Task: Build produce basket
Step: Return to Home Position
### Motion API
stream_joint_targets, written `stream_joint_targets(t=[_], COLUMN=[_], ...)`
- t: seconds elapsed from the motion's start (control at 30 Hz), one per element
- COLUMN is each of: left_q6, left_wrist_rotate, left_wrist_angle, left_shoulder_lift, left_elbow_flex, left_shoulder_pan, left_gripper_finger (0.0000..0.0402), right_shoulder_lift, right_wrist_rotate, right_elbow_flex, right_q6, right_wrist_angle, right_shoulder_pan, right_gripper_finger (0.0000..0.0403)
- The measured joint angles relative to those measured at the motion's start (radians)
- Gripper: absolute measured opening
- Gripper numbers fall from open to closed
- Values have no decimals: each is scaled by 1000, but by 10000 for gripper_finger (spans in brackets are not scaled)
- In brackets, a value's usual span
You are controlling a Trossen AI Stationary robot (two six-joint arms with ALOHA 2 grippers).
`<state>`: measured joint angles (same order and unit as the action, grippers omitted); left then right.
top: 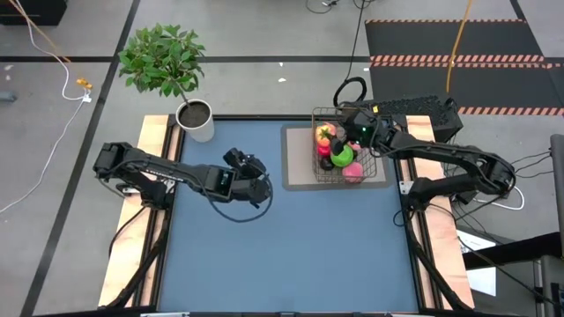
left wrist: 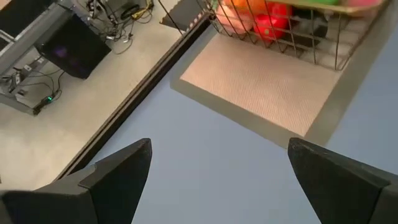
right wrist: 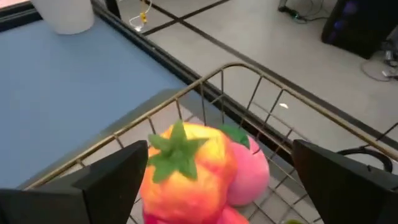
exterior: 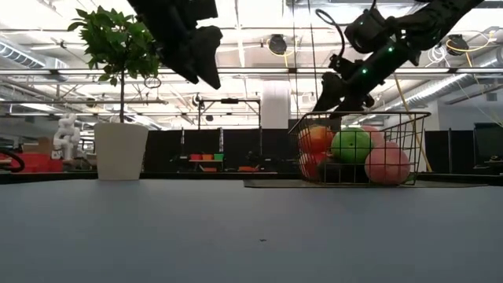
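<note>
Currently the wire basket [top: 370, 167] sits right of centre in the upper half of the high view, on a tan mat [top: 298, 167] laid on the blue tabletop [top: 291, 255]. It is full of produce [top: 339, 155]: an orange tomato [right wrist: 186, 168] with a green top, a pink peach [right wrist: 250, 173] touching it, a green apple [exterior: 350, 145], and another pink piece [exterior: 387, 165] at the basket's right side in the low view. The right claw [right wrist: 221, 149] hangs just above the basket's rim, fingers apart. The left claw [left wrist: 219, 144] hovers over bare tabletop left of the mat, near the centre of the high view, fingers likewise spread wide. A white plant pot [top: 196, 120] stands at the tabletop's upper left corner.
</note>
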<state>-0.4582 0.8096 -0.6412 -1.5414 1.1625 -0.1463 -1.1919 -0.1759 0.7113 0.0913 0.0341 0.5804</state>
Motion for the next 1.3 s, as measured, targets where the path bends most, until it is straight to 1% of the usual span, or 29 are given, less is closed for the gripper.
stream_joint_targets(t=[0.07, 0.13, 0.2, 0.23, 0.33, 0.4, 0.5, 0.6, 0.67, 0.73, 0.77, 0.8, 0.83, 0.87, 0.9, 0.97, 1.03, 1.1, 1.17, 1.3], left_q6=[-6, 16, 59, 69, 88, 107, 174, 259, 296, 316, 326, 334, 344, 352, 360, 390, 431, 462, 477, 509], left_wrist_rotate=[6, 15, 20, 22, 29, 42, 48, 24, -24, -73, -104, -131, -146, -156, -160, -164, -164, -167, -204, -333], left_wrist_angle=[2, -3, -2, 5, -10, -1, 81, 220, 329, 425, 476, 524, 574, 633, 692, 784, 868, 905, 910, 907], left_shoulder_lift=[2, 15, 53, 79, 171, 235, 323, 405, 460, 516, 540, 567, 595, 622, 648, 707, 765, 835, 904, 1015], left_elbow_flex=[0, -1, -2, 0, 0, -3, -51, -159, -248, -348, -398, -449, -503, -556, -605, -697, -771, -825, -858, -929], left_shoulder_pan=[-3, -11, -16, -16, -20, -32, -55, -73, -80, -81, -80, -78, -78, -77, -76, -76, -76, -69, -56, -23], left_gripper_finger=[376, 376, 376, 376, 367, 345, 289, 215, 162, 108, 81, 55, 30, 16, 11, 14, 15, 7, 4, 5], right_shoulder_lift=[7, 30, 67, 92, 190, 271, 379, 461, 504, 542, 560, 577, 591, 607, 622, 659, 699, 736, 769, 814], right_wrist_rotate=[48, 140, 225, 250, 264, 263, 260, 259, 258, 258, 257, 257, 256, 255, 256, 255, 255, 255, 255, 278], right_elbow_flex=[0, 0, 0, 0, 0, 0, 0, 0, 0, 0, 0, 0, 0, 0, 0, 0, 0, 0, 0, -45], right_q6=[1, 11, 28, 29, 28, 27, 24, 16, -22, -99, -142, -173, -189, -190, -189, -197, -219, -246, -260, -237], right_wrist_angle=[-11, -11, 13, 18, 22, 15, -16, -66, -122, -173, -205, -230, -244, -252, -260, -271, -282, -301, -319, -319], right_shoulder_pan=[-6, -21, -51, -68, -133, -182, -268, -354, -399, -430, -440, -447, -452, -453, -452, -452, -452, -451, -451, -451], right_gripper_finger=[393, 392, 389, 386, 369, 347, 284, 194, 125, 60, 32, 17, 11, 13, 17, 21, 17, 8, 2, 3])
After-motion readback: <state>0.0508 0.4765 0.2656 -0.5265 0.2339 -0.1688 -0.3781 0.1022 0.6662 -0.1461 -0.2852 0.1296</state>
